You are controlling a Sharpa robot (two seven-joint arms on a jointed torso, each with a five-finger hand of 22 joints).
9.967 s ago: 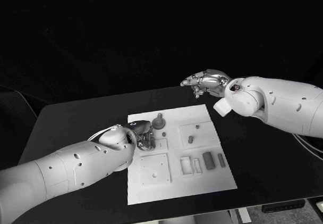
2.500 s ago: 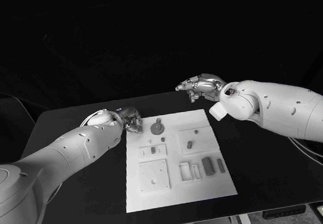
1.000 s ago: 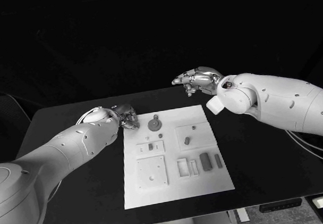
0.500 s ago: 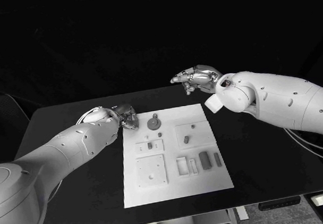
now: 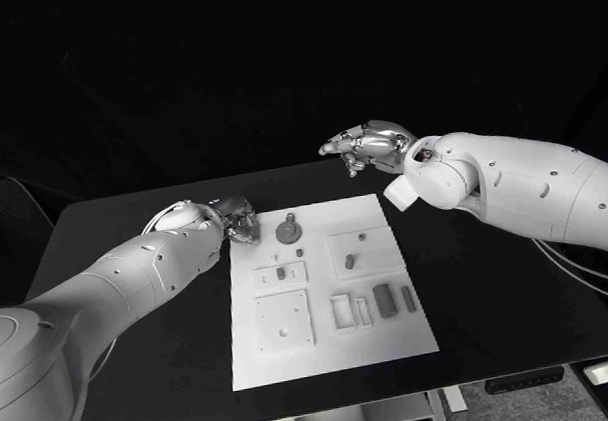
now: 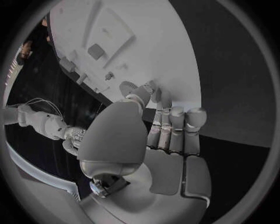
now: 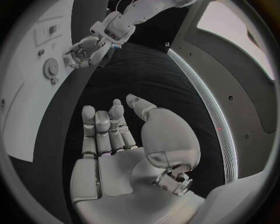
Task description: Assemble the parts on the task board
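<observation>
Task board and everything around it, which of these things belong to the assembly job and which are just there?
Job:
task board
round part
dark bar parts
left hand
right hand

Just there:
black table

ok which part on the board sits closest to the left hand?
The round disc-shaped part at the task board's far left corner, beside the left hand. The other parts are small pegs and bars lying farther down the board.

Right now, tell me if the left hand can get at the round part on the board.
Probably yes. The left hand hovers at the board's far left corner, empty, and the round part lies just beside it with nothing between.
</observation>
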